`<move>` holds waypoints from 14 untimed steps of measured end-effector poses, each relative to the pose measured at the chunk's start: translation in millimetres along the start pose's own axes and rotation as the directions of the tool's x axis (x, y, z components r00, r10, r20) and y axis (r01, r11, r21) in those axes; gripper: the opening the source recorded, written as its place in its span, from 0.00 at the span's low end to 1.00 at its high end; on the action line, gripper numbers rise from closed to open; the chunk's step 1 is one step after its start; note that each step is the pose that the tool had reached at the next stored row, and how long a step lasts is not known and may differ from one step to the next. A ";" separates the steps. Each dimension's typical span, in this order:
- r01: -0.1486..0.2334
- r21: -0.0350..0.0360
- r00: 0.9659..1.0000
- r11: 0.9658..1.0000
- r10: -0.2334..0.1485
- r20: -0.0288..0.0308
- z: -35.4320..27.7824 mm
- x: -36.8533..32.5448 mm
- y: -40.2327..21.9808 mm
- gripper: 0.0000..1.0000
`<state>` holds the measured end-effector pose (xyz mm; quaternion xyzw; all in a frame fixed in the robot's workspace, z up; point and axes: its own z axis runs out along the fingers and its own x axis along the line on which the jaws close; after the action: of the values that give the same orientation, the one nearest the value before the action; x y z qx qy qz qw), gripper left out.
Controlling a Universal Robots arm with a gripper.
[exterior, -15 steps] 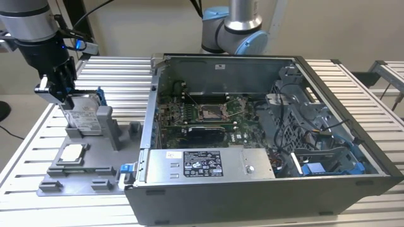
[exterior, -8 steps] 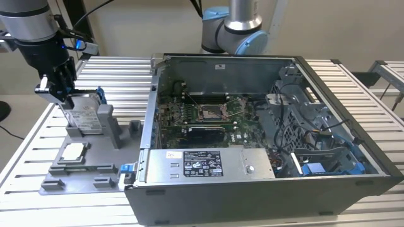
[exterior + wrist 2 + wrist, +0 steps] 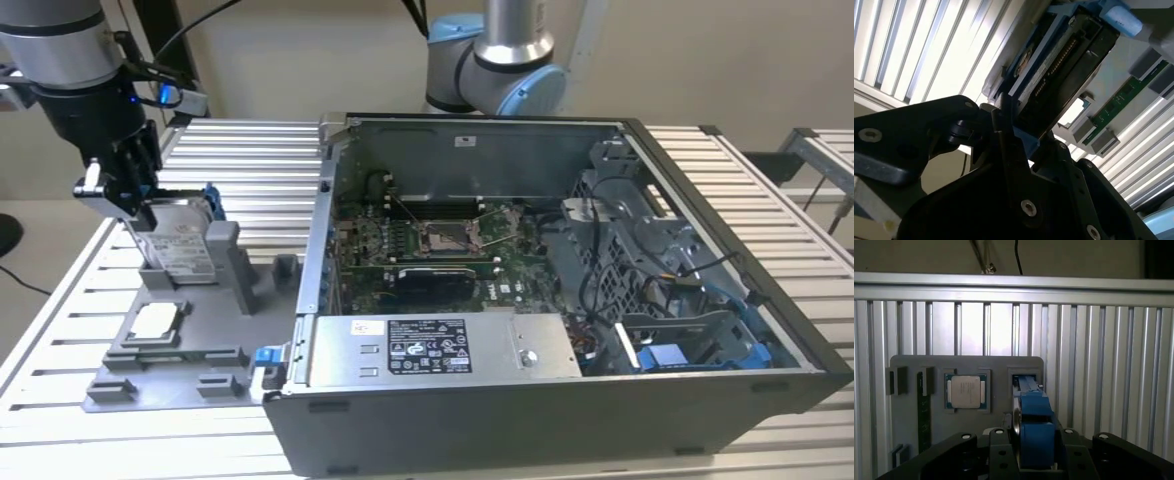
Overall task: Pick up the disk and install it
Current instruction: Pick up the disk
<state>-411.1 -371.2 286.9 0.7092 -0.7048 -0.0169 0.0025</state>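
Over holder tray (image 3: 187, 372), end effector (image 3: 134, 212) clamped on upright disk (image 3: 180, 250), apparently standing in it, chip (image 3: 154, 322) in neighbouring recess (image 3: 123, 345)

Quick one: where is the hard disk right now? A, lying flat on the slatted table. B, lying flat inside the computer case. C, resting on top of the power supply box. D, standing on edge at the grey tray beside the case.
D: in the exterior view the disk stands on edge at the grey tray, outside the computer case, with the hand closed on its top edge.
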 end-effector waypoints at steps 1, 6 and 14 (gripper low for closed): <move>0.000 0.000 1.000 1.000 0.000 0.000 0.0 0.3 0.1 0.00; 0.000 0.000 1.000 1.000 0.000 0.000 0.0 1.3 -0.1 0.00; 0.000 0.000 1.000 1.000 0.000 0.001 0.0 1.3 -0.1 0.00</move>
<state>-411.0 -372.5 286.9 0.7092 -0.7048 -0.0171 0.0022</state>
